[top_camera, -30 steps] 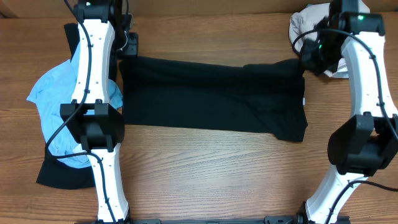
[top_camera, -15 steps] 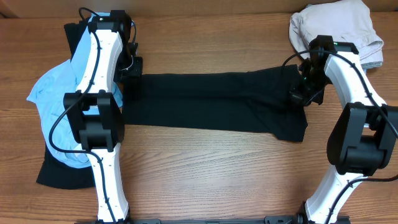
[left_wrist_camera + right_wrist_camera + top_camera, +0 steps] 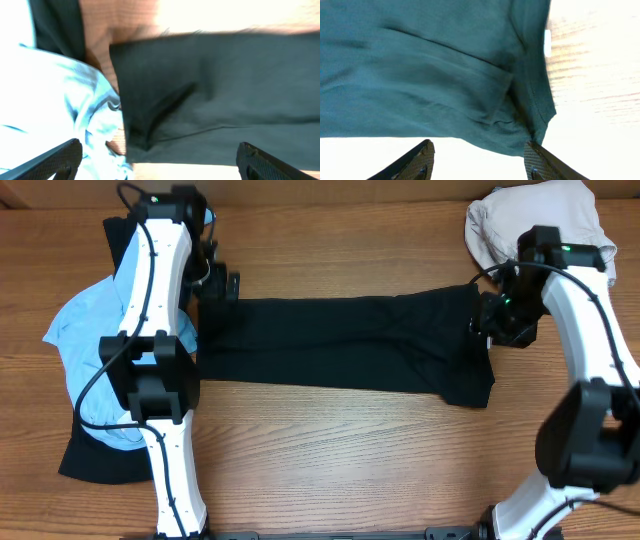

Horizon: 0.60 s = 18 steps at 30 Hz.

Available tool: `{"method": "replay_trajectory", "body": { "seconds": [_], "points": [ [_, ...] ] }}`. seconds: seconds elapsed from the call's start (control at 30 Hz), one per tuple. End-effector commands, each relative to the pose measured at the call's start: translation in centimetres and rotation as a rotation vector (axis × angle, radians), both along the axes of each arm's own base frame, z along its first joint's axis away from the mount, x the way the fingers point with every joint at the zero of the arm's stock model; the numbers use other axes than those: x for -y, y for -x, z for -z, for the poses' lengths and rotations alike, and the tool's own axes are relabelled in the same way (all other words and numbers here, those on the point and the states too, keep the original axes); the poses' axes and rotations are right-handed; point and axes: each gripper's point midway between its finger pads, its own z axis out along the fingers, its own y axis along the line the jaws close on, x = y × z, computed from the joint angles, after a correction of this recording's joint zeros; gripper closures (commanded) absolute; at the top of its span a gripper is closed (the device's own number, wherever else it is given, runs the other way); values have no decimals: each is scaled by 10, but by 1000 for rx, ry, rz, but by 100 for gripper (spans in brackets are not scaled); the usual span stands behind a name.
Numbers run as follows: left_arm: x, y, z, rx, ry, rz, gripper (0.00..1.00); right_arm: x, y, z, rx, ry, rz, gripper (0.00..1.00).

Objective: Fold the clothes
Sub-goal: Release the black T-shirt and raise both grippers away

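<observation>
The clothes' main piece, a large black shirt (image 3: 340, 345), lies on the table folded into a long band. My left gripper (image 3: 220, 285) hovers at its far left corner, open wide. In the left wrist view the left gripper (image 3: 160, 167) has the black shirt (image 3: 225, 85) below it, with nothing between the fingers (image 3: 57, 159). My right gripper (image 3: 495, 320) is over the shirt's far right end, also open. The right wrist view shows the right gripper (image 3: 479, 165) just off the black shirt (image 3: 420, 75), whose hem corner reaches one fingertip (image 3: 536, 155). A small white tag (image 3: 547, 42) shows at the shirt's edge.
A light blue garment (image 3: 80, 330) lies crumpled at the left under my left arm, on top of another black garment (image 3: 95, 455). A beige garment (image 3: 545, 220) is bunched at the far right corner. Bare wooden table (image 3: 350, 460) runs along the front.
Both grippers pulled the shirt's far edge nearer, narrowing the shirt into a band. Then both opened and let the fabric go.
</observation>
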Motion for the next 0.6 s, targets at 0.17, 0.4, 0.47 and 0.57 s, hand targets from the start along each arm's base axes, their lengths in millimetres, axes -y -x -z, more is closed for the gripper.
{"method": "replay_trajectory", "body": {
  "seconds": [0.17, 0.4, 0.47, 0.57],
  "points": [
    [15, 13, -151, 346, 65, 20, 0, -8, -8, -88, 300, -12, -39, 35],
    [6, 5, -118, 292, 57, 61, 0, -8, -5, -83, 279, -16, -39, 35],
    [1, -4, -101, 294, 57, 59, 0, -9, -3, -83, 272, -17, -39, 34],
    [2, -15, -69, 292, 88, 102, 0, -9, -2, -82, 265, -18, -39, 34]
  ]
}}
